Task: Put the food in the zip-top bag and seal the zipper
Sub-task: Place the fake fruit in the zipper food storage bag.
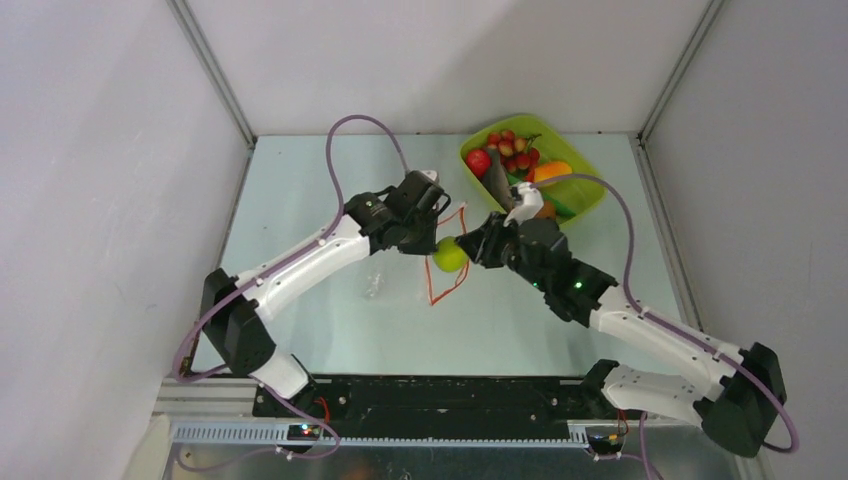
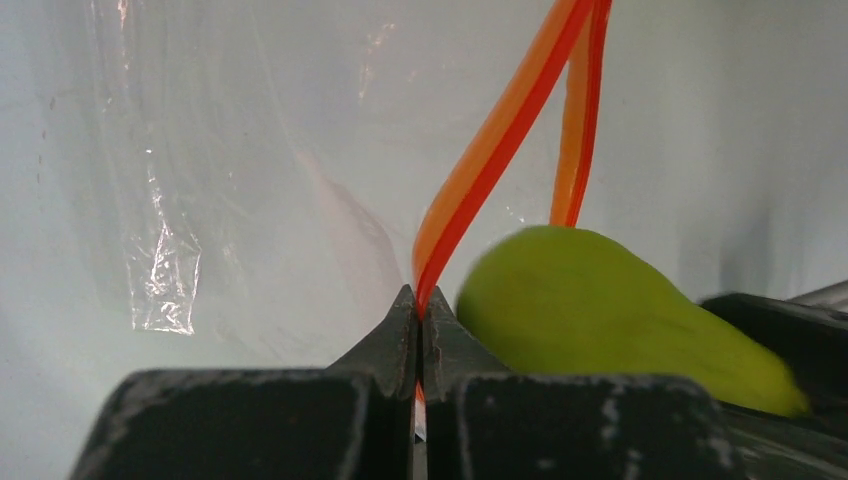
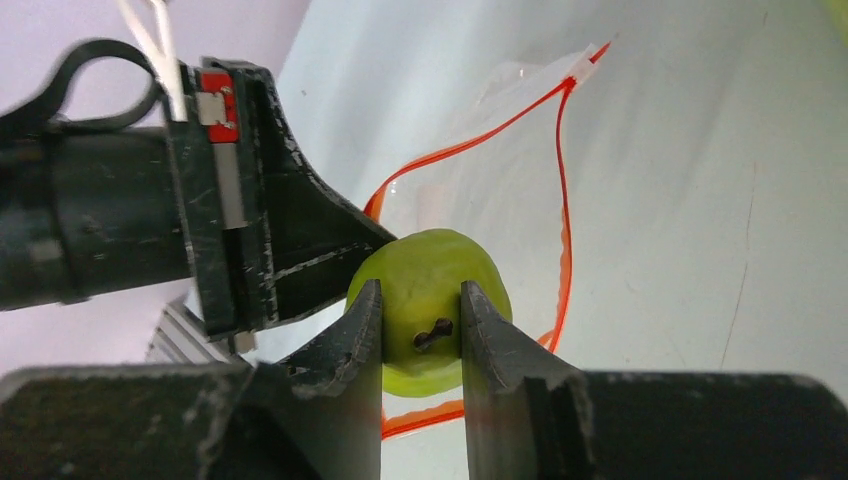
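While the left gripper (image 2: 420, 305) is clamped tight on one lip of the zipper (image 2: 500, 140), the bag (image 2: 160, 270) mouth stands open as an orange loop at centre frame of the top view. The right gripper (image 3: 420, 300), set narrow, holds the pear (image 3: 425, 255) at that mouth. Judgement: the lip is held up to give the pear a way in, and the pear is not yet inside. The left gripper sits just beside the pear, possibly touching, and crowds the entry. The bag body lies flat on the surface (image 1: 300, 170) to the left. Grapes (image 1: 512, 148), apple (image 1: 478, 162), fish (image 1: 500, 180) and mango (image 1: 552, 172) lie in the tray (image 1: 545, 122) at upper right, well apart.
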`<state>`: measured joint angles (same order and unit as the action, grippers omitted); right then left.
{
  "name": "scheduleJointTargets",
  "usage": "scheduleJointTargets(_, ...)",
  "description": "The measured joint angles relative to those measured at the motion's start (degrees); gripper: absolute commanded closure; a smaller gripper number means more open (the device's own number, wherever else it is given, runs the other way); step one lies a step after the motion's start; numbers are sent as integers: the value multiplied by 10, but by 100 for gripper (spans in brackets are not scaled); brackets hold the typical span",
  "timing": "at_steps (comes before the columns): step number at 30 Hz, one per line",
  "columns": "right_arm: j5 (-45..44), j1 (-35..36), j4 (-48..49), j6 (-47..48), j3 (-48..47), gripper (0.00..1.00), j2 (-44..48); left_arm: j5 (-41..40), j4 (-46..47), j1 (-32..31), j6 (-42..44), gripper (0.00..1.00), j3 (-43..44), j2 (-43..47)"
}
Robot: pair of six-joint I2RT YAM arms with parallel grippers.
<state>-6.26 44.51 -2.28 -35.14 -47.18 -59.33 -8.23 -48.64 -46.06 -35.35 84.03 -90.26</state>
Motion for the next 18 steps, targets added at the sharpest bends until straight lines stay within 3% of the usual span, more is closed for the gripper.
scheduleJointTargets(12, -170, 104, 10, -24, 2, 98, -76, 1, 15, -40, -34, 100, -72, 96)
scheduleJointTargets(16, -191, 116, 16, -32, 2, 82, -76, 10, 28, -42, -38, 100, -73, 114)
scheduleJointTargets(18, -194, 119, 22, -37, 2, 63, -76, 12, 36, -42, -39, 100, -73, 118)
